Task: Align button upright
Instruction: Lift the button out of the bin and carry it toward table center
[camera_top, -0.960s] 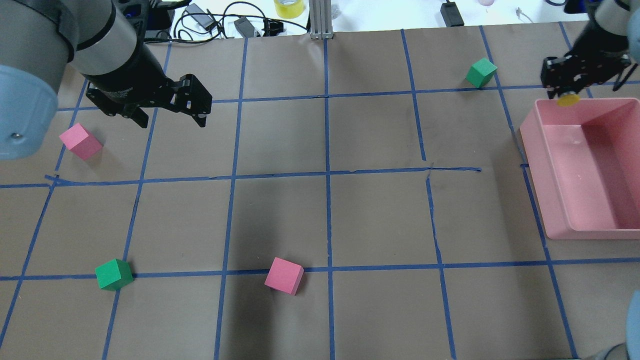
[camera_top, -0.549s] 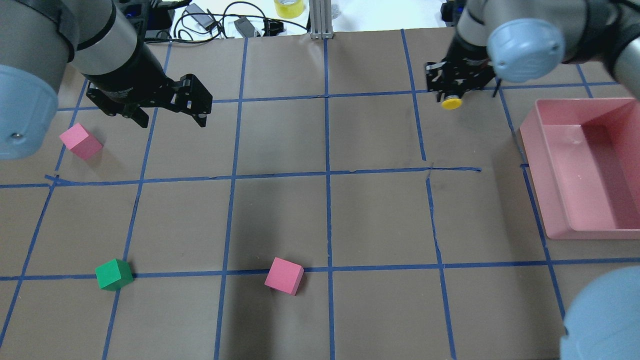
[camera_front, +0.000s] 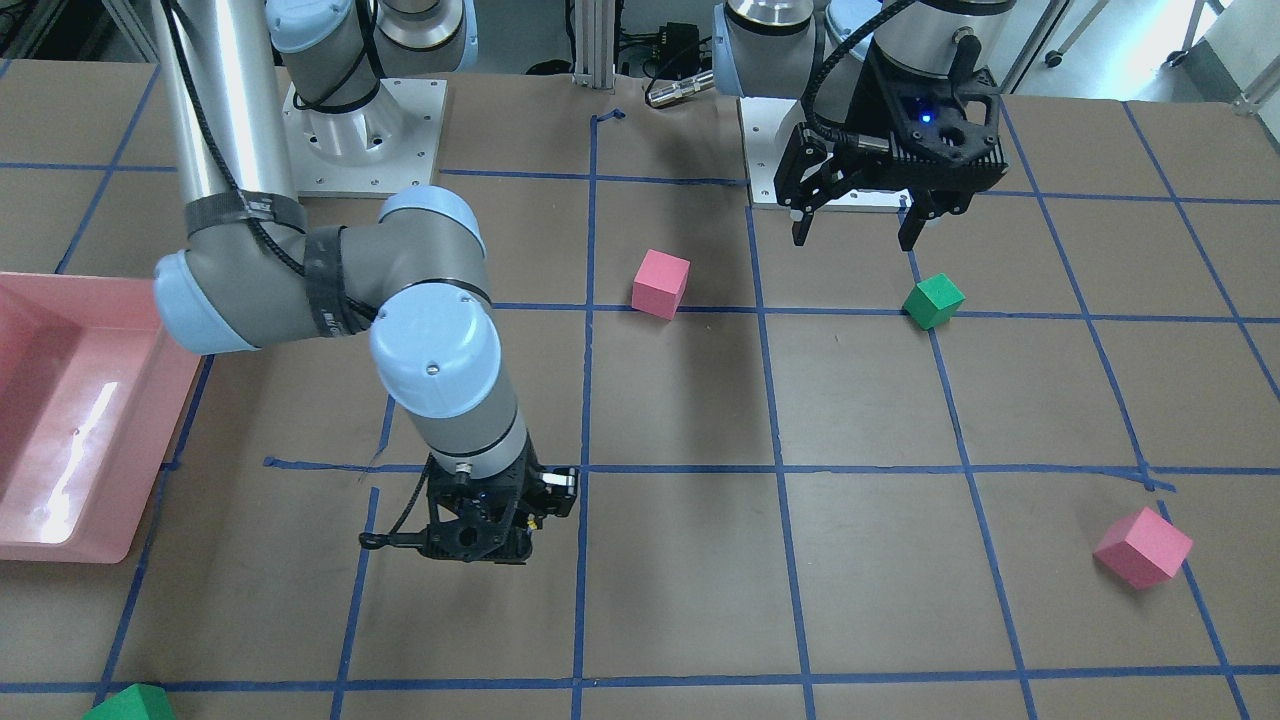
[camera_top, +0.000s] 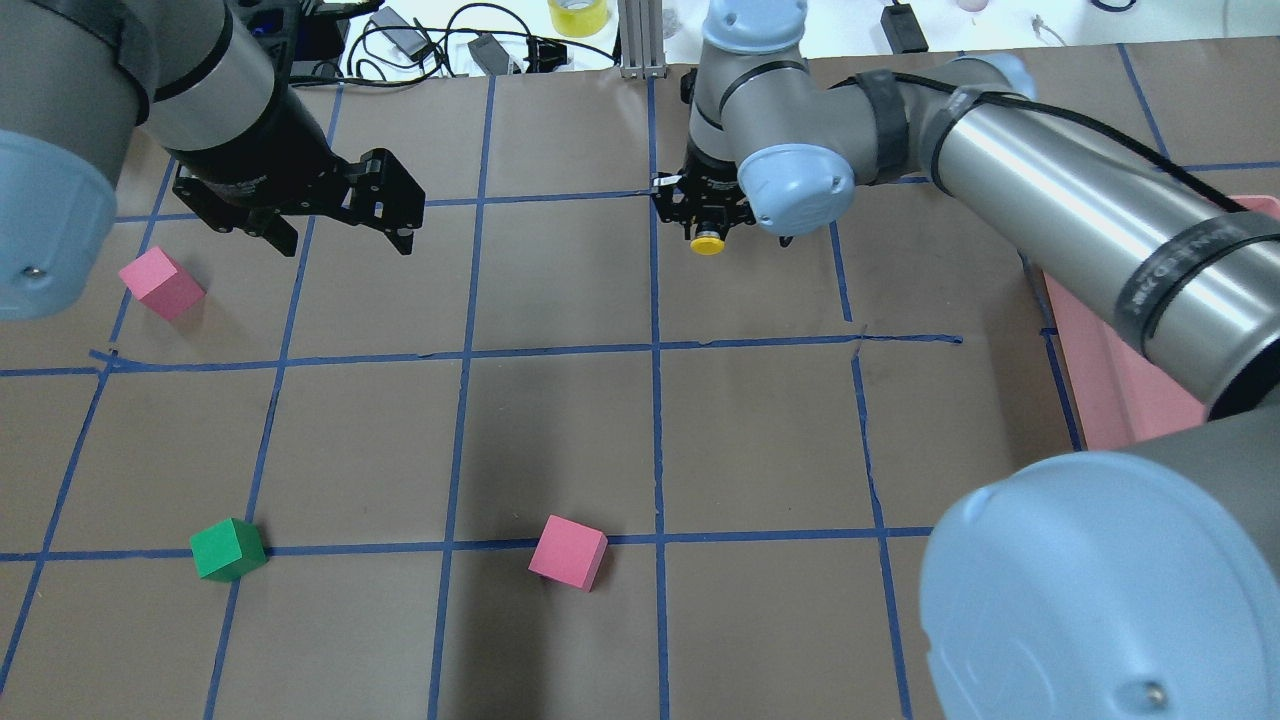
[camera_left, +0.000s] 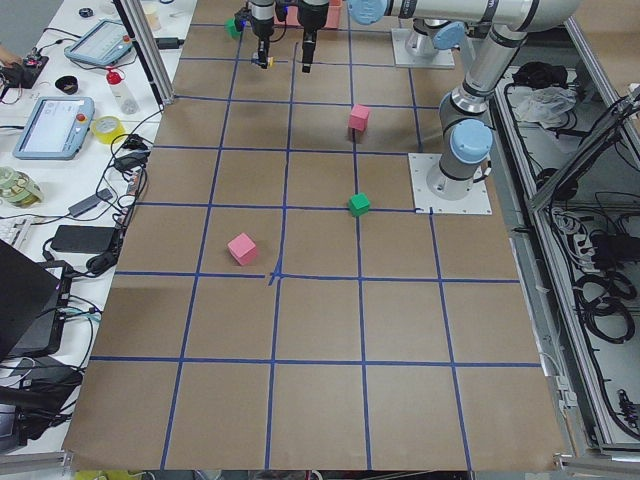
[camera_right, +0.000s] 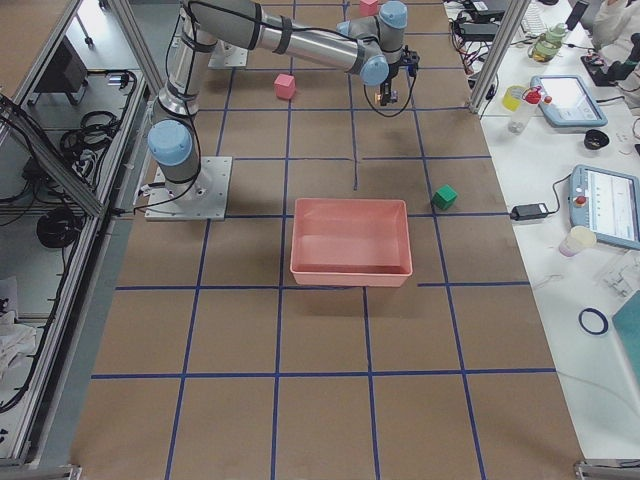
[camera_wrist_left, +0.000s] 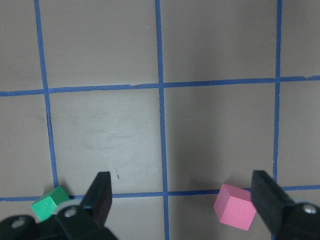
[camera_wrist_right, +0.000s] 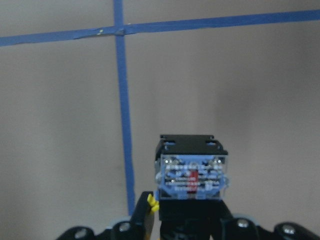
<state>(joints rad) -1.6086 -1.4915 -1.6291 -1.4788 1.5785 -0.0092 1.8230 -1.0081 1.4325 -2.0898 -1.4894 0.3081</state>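
My right gripper (camera_top: 706, 228) is shut on the button (camera_top: 708, 245) above the back middle of the table, just right of the centre tape line. The yellow cap shows under the fingers in the overhead view. In the right wrist view the button's black body and clear silvery end (camera_wrist_right: 191, 177) stand out between the fingers over bare paper, with a sliver of yellow at the left. The front view shows this gripper (camera_front: 478, 535) from above, and the button is hidden there. My left gripper (camera_top: 345, 238) is open and empty above the back left; it also shows in the front view (camera_front: 858, 232).
A pink bin (camera_top: 1100, 400) sits at the right edge, mostly hidden by my right arm. A pink cube (camera_top: 161, 283) lies at the left, a green cube (camera_top: 228, 549) front left and a pink cube (camera_top: 568, 552) front centre. Another green cube (camera_front: 130, 705) lies at the back right.
My right arm has swung left from over the pink bin's back edge to the back middle of the table, carrying the button. The left arm has not moved.
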